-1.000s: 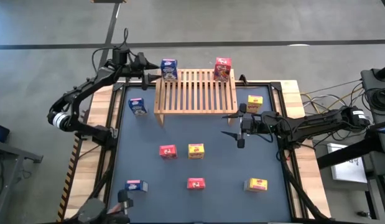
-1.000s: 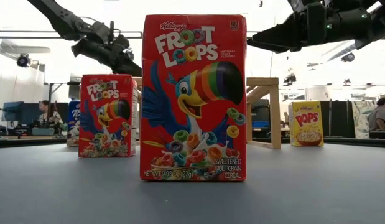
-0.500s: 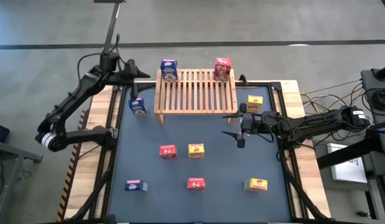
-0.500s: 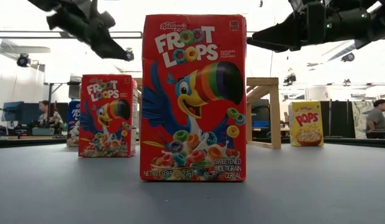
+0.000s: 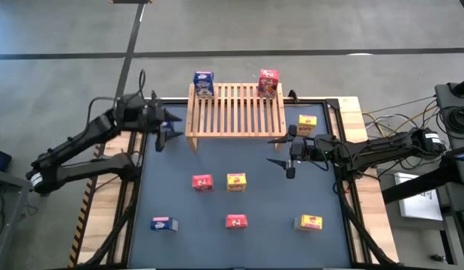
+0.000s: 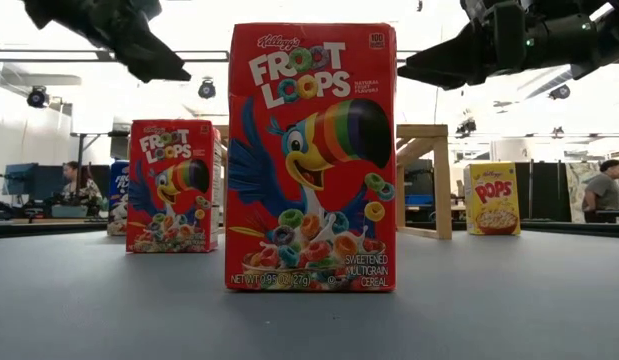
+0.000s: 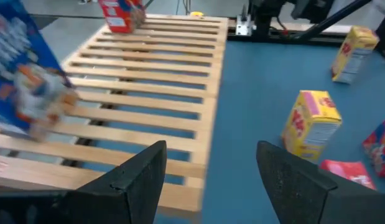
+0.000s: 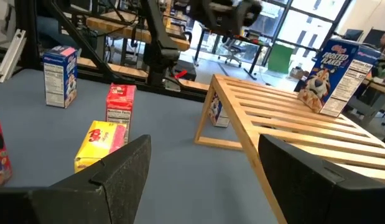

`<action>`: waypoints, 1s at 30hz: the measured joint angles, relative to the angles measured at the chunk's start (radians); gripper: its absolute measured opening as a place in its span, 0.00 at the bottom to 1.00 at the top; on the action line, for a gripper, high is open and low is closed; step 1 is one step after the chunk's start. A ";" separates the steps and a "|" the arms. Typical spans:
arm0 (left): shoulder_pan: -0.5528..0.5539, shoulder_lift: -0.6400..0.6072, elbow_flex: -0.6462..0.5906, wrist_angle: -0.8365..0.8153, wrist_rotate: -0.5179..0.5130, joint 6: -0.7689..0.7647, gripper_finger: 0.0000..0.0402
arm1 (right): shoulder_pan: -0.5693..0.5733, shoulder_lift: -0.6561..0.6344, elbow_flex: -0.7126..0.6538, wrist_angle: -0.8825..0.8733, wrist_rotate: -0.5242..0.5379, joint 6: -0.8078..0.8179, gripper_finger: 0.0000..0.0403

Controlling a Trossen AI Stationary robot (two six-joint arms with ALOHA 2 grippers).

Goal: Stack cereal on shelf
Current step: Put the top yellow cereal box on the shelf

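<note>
shelf: the slatted wooden rack stands at the far middle of the table; its low legs leave a gap underneath, which I take to be why one box beside its left end can be seen through it
on the shelf: a blue box upright at the far left corner and a red box upright at the far right corner; set at the ends, seemingly to leave the middle slats free for more
left gripper: hanging just beside the shelf's left end, fingers spread and empty; another blue box stands below them, partly covered by the arm in the high view
right gripper: hovering off the shelf's near right corner, fingers parted, nothing between them; it looks to be waiting
loose cereal: a yellow box right of the shelf; a red box and a yellow box side by side mid-table; a blue box, a red box and a yellow box lying along the near edge, all well apart from the shelf
progress: two boxes up, most still on the table; early days by my reckoning
</note>
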 joint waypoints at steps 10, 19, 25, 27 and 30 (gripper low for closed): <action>-0.277 -0.129 -0.232 0.263 -0.179 -0.180 0.58 | 0.002 0.000 0.000 0.012 -0.069 0.161 0.71; -0.432 -0.081 -0.296 0.461 -0.314 -0.199 0.58 | 0.002 -0.001 0.000 0.012 -0.086 0.199 0.71; -0.438 -0.024 -0.298 0.511 -0.315 -0.248 0.58 | 0.002 -0.001 0.000 0.007 -0.092 0.207 0.71; -0.438 -0.004 -0.298 0.519 -0.315 -0.266 0.58 | 0.003 -0.002 0.000 -0.005 -0.108 0.199 0.71; -0.438 0.024 -0.298 0.533 -0.315 -0.284 0.58 | 0.005 -0.019 0.009 -0.069 -0.087 0.178 0.71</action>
